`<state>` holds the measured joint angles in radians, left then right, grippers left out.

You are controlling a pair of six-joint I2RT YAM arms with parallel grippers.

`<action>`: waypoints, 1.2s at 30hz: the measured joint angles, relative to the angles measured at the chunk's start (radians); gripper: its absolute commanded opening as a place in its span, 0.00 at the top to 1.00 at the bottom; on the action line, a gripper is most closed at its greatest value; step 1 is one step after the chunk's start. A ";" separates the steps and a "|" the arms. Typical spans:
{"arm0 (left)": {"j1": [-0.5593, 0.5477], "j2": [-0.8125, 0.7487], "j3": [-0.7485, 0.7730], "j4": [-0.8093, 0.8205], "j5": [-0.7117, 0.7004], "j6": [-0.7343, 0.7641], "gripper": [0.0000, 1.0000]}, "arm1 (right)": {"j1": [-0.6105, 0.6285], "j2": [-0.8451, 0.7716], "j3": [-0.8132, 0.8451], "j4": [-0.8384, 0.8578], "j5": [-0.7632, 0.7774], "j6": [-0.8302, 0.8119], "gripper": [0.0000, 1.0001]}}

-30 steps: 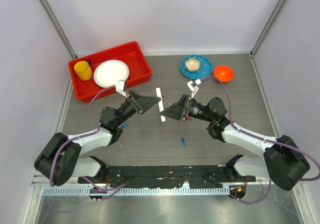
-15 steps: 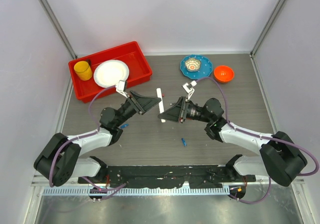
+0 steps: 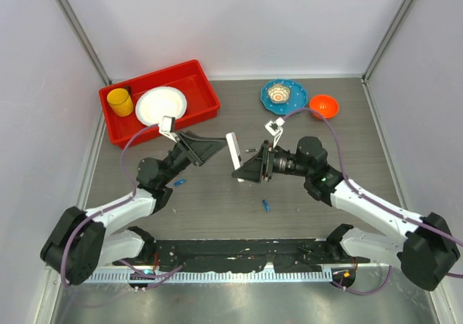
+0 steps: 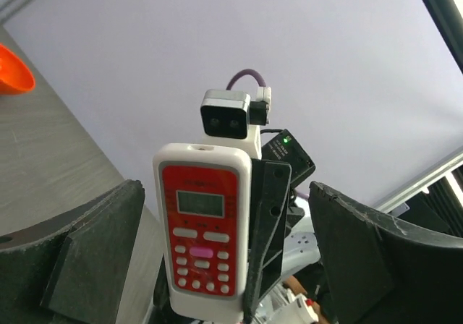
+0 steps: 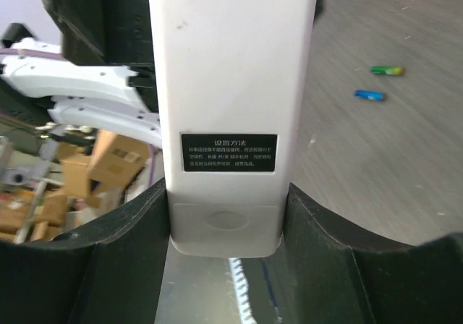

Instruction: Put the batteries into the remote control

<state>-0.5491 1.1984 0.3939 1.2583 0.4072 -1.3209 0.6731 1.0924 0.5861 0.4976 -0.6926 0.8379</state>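
Observation:
The remote control (image 3: 234,152) is held off the table between the two arms, its red face (image 4: 205,230) toward the left wrist camera and its white back (image 5: 231,100) toward the right one. My right gripper (image 3: 241,172) is shut on the remote's lower end, with both fingers (image 5: 134,255) pressed against its sides. My left gripper (image 3: 211,146) is open wide; its fingers (image 4: 94,255) stand well apart on either side of the remote without touching it. One blue battery (image 3: 266,205) lies on the table toward the front, another blue one (image 3: 179,182) by the left arm. The right wrist view shows a green battery (image 5: 387,70) and a blue battery (image 5: 369,95).
A red bin (image 3: 195,74) at the back left holds a yellow cup (image 3: 120,102) and a white plate (image 3: 160,105). A blue plate (image 3: 295,101) with a small bowl on it and an orange bowl (image 3: 323,106) stand at the back right.
My left gripper has opened and let go of the remote. My right gripper has closed on the remote and now holds it alone, slightly lifted and tilted.

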 measured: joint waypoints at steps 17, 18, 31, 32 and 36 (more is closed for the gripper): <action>-0.134 -0.146 0.417 -1.111 -0.306 0.464 0.00 | 0.172 -0.016 0.321 -0.925 0.736 -0.601 0.70; -0.142 -0.129 0.416 -1.133 -0.314 0.465 0.00 | 0.179 -0.015 0.322 -0.937 0.764 -0.607 0.70; -0.180 -0.020 0.341 -1.086 -0.334 0.410 0.00 | 0.201 0.010 0.338 -0.955 0.843 -0.628 0.70; -0.183 -0.014 0.341 -1.067 -0.333 0.404 0.01 | 0.205 0.017 0.338 -0.955 0.843 -0.628 0.70; -0.191 -0.006 0.340 -0.978 -0.322 0.380 0.11 | 0.216 0.029 0.338 -0.954 0.831 -0.627 0.70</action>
<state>-0.7403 1.1919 0.7341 0.2802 0.0853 -0.9409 0.8894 1.1217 0.9241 -0.4568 0.1383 0.2111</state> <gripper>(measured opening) 0.963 0.622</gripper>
